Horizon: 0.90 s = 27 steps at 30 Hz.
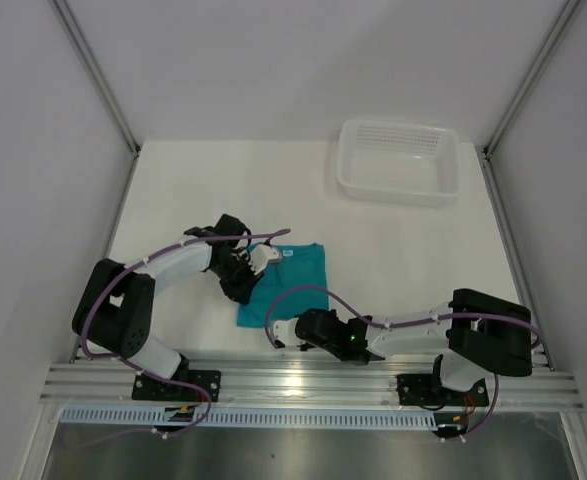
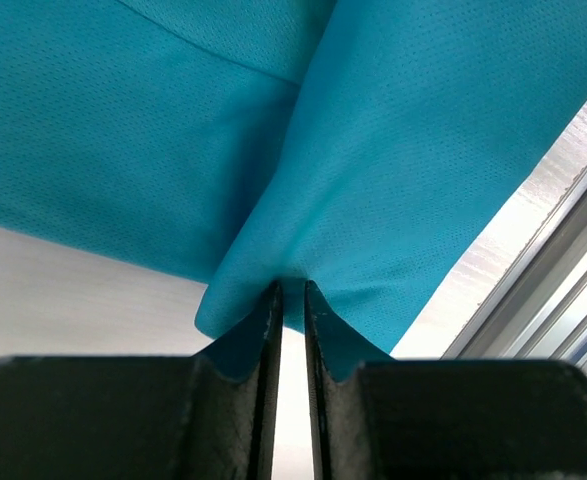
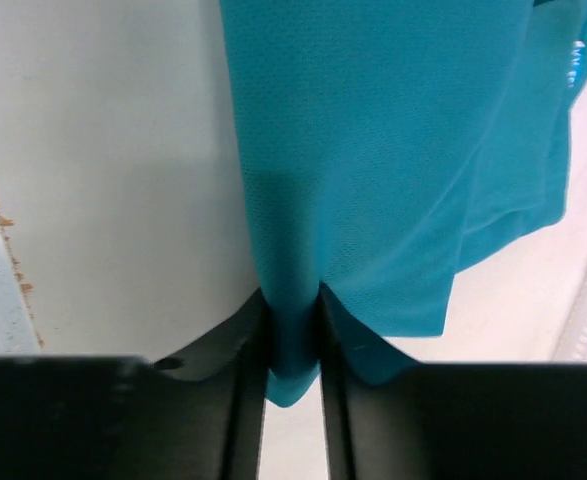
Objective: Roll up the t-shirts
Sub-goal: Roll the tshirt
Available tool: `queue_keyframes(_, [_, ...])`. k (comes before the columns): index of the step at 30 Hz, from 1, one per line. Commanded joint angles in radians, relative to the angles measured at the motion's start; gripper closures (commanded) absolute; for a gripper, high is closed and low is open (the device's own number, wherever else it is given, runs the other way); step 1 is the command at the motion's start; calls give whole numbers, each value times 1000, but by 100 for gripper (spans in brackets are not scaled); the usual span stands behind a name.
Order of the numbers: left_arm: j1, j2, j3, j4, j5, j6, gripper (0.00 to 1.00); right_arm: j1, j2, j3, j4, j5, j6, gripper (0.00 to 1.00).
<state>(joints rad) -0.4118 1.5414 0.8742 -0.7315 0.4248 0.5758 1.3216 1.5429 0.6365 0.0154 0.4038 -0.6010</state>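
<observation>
The left edge of the teal soft fabric t-shirt (image 1: pixel 298 280) is hidden under the black left gripper (image 1: pixel 250 283); its near edge is partly hidden under the black right gripper (image 1: pixel 271 328). Its small white label (image 1: pixel 288 255) cannot be read.

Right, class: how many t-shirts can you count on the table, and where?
1. The teal t-shirt lies at the front middle of the table, pinched by the left gripper at its left edge and the right gripper at its near edge. No fabric shows in the white basket.
</observation>
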Motion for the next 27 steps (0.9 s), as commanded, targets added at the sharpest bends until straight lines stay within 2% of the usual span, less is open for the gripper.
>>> queue_keyframes(1, [8, -50, 34, -17, 20, 12, 83, -4, 26, 29, -63, -3, 20, 75])
queue_keyframes(2, [8, -56, 31, -16, 16, 12, 82, -4, 31, 34, -71, -3, 26, 81])
queue_keyframes(5, [8, -82, 23, -9, 8, 12, 79, -4, 33, 43, -75, -13, 40, 90])
queue_keyframes(11, [7, -159, 9, -3, -24, 4, 68, -21, 22, 43, -71, -74, 61, 100])
queue_keyframes(14, [8, -216, 6, -12, -24, 1, 62, -35, 2, 37, -68, -120, 72, 100])
queue_keyframes(16, [8, -250, -1, -16, -21, 2, 54, -44, -13, 34, -68, -147, 81, 100])
queue_keyframes(23, [8, -496, -98, 21, 48, 90, 50, -82, -43, 29, -61, -246, 109, 100])
queue_keyframes(27, [4, -657, -175, 32, 78, 180, 40, -99, -56, 29, -55, -295, 129, 100])
